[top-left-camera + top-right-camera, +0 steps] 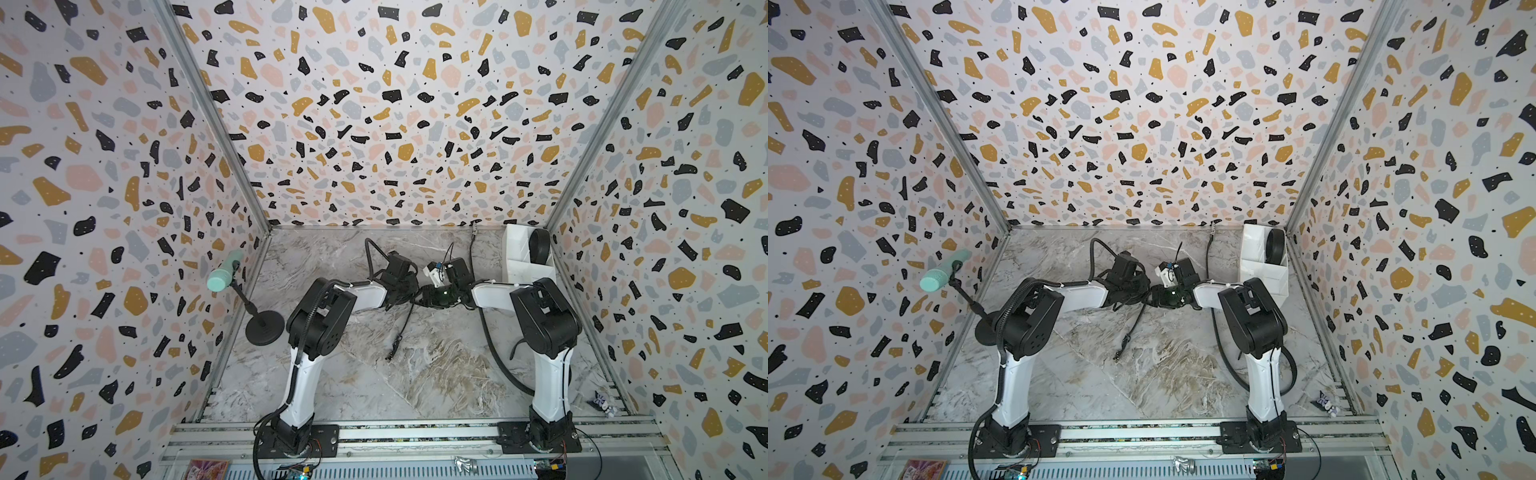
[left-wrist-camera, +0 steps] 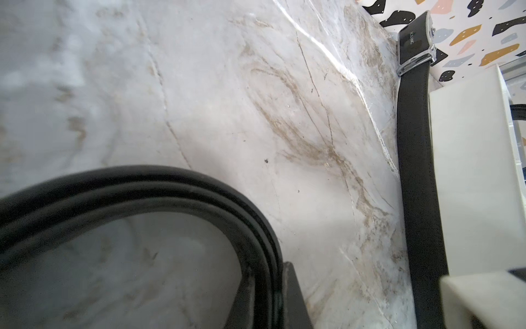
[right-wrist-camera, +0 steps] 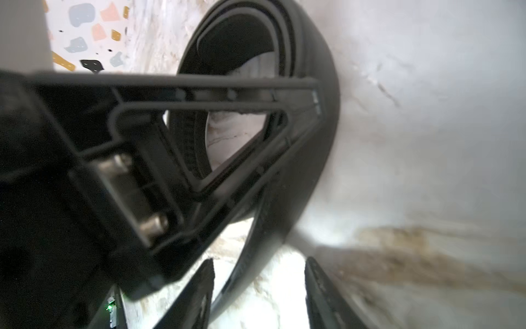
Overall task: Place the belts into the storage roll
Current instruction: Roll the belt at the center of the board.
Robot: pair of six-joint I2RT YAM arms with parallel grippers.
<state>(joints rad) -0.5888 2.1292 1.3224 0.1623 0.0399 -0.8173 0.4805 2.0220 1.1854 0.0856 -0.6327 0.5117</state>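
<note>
Black coiled belt (image 2: 170, 185) on edge at mid-table, loose tail trailing toward the front. Clamped at its wall by left gripper (image 1: 407, 291), jaws closed on the layers. Straddled at the tail by right gripper (image 3: 259, 259), jaws apart, no grip. Second belt (image 1: 539, 245) rolled and seated in a far cell of storage roll (image 1: 513, 253), at the far right corner. Third belt (image 2: 415, 171) on edge on marble table (image 1: 374, 374), unrolled, just beside the box wall, buckle (image 2: 415, 42) at the back wall. Looks roughly a third done: one stored, one mid-roll and in need of carrying over, one untouched.
</note>
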